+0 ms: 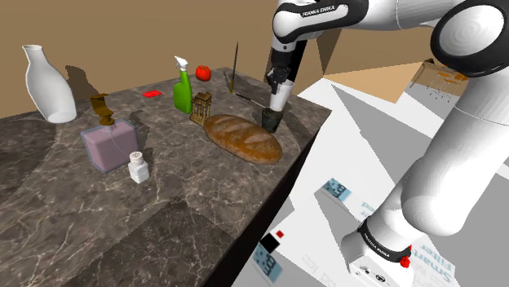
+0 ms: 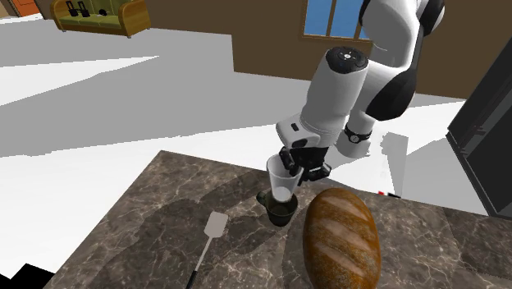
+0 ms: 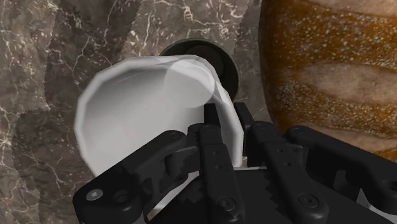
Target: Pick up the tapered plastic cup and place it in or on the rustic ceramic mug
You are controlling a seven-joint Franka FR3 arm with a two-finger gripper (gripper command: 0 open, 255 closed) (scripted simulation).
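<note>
Gripper (image 2: 297, 171) pinches the white cup (image 2: 281, 182) by its wall, just over the dark mug (image 2: 279, 210); bread loaf (image 2: 340, 238) lies beside it on the counter (image 2: 164, 215).

A: Cup?
B: The white tapered cup (image 3: 140, 108) has its mouth toward the lens. The black gripper (image 3: 229, 127) pinches its wall, one finger inside, one outside.
A: Mug?
B: The dark mug (image 3: 213, 54) sits beyond the cup, partly hidden by its rim.
A: Else?
B: A crusty brown loaf (image 3: 331, 70) lies beside both. The veined marble top (image 3: 57, 51) is underneath.
</note>
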